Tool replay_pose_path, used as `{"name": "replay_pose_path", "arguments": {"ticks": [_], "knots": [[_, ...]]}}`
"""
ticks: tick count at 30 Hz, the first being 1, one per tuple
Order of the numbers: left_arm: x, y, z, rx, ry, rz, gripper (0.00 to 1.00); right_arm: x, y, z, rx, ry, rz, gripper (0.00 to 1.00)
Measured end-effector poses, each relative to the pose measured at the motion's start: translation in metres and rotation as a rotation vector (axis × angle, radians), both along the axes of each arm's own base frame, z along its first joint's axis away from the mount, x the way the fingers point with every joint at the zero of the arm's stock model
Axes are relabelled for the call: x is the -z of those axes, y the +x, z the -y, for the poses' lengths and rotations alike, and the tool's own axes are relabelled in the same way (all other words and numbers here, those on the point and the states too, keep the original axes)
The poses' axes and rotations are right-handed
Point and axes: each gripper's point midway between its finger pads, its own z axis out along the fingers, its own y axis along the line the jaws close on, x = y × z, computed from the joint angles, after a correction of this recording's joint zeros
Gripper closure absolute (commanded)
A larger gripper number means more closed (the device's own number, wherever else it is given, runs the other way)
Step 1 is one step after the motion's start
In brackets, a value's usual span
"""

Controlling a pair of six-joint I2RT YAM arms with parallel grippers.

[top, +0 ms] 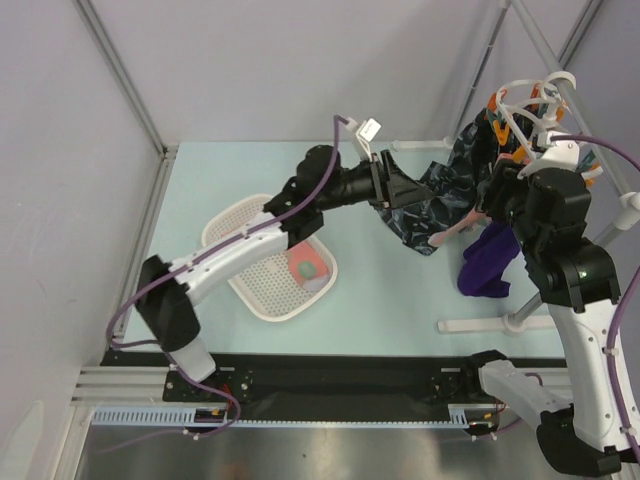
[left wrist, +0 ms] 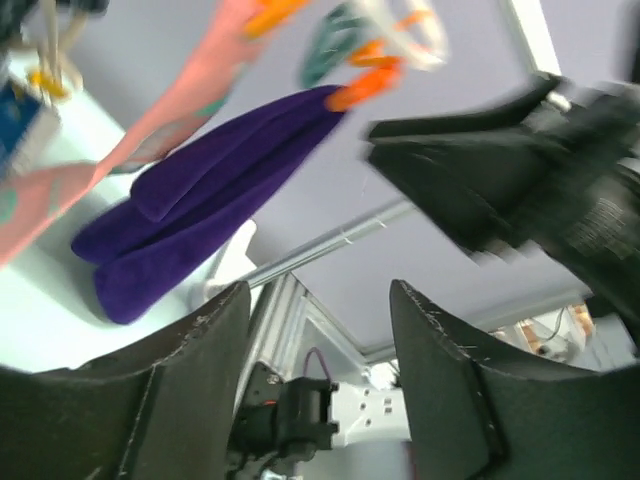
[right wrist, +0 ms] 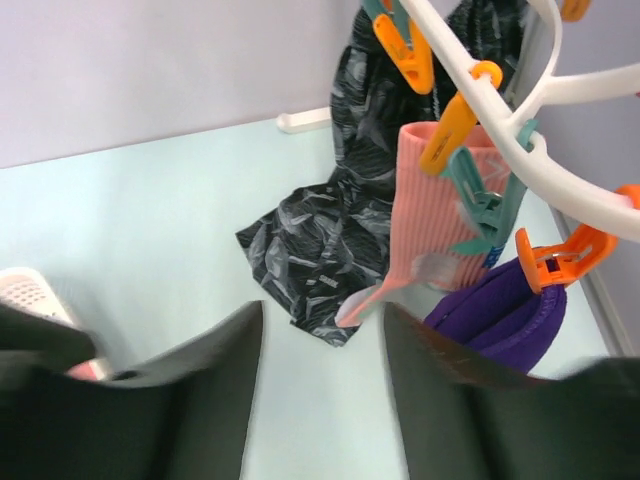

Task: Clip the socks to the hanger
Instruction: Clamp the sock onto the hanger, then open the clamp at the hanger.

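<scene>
Hanger (top: 528,108) in white plastic hangs above the far right corner of the counter (top: 400,300), its orange and teal pegs spread around the ring. In the right wrist view, one pink sock (right wrist: 425,205) hangs from the frame (right wrist: 590,205), with an orange peg (right wrist: 450,125) at its ribbed top edge and a teal peg (right wrist: 480,200) just beside it. A purple garment (right wrist: 510,310) hangs next to the sock, and a dark patterned cloth (right wrist: 330,230) drapes down behind it onto the counter.

A second sock (top: 305,268), pink with a green patch, lies in a white basket (top: 250,290) near the left edge of the counter.

The left tool (top: 412,192) is raised over the dark cloth and points toward the hanger. In its own view (left wrist: 320,340) its fingers are spread wide, with nothing between them. The right tool (top: 492,195) faces it from the hanger side, and in its own view (right wrist: 320,385) its fingers are also parted and empty.
</scene>
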Motion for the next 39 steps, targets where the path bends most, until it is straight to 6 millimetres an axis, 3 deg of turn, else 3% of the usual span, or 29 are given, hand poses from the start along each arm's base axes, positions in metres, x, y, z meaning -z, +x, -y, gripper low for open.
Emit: {"name": "replay_pose_path", "arguments": {"ticks": [4,7,13,17,20,24,27,30,35,39], "knots": [[-0.041,-0.017,-0.03,-0.028,-0.026,0.209,0.44,0.0,-0.003,-0.008,-0.049,0.018,0.012,0.64],[-0.057,-0.014,-0.039,-0.07,-0.02,0.351,0.43,0.005,0.002,-0.014,-0.069,0.024,0.015,0.65],[-0.068,0.015,-0.05,-0.183,0.034,0.57,0.39,0.04,0.039,-0.04,-0.065,-0.043,-0.026,0.55],[-0.076,0.042,-0.068,-0.255,0.035,0.65,0.37,0.067,0.074,-0.072,-0.053,-0.171,-0.055,0.53],[-0.075,0.06,-0.083,-0.29,0.029,0.672,0.37,0.09,0.098,-0.078,0.01,-0.256,-0.09,0.52],[-0.042,0.077,-0.096,-0.29,0.073,0.64,0.35,0.111,0.116,-0.071,0.1,-0.334,-0.126,0.5],[-0.014,0.079,-0.095,-0.266,0.125,0.601,0.36,0.123,0.125,-0.065,0.154,-0.371,-0.147,0.5],[0.001,0.081,-0.094,-0.237,0.149,0.576,0.39,0.135,0.129,-0.058,0.19,-0.398,-0.175,0.5],[0.012,0.089,-0.099,-0.222,0.167,0.557,0.38,0.16,0.128,-0.018,0.29,-0.42,-0.234,0.5],[0.016,0.092,-0.104,-0.222,0.165,0.557,0.37,0.186,0.113,0.017,0.368,-0.453,-0.315,0.49]]}}
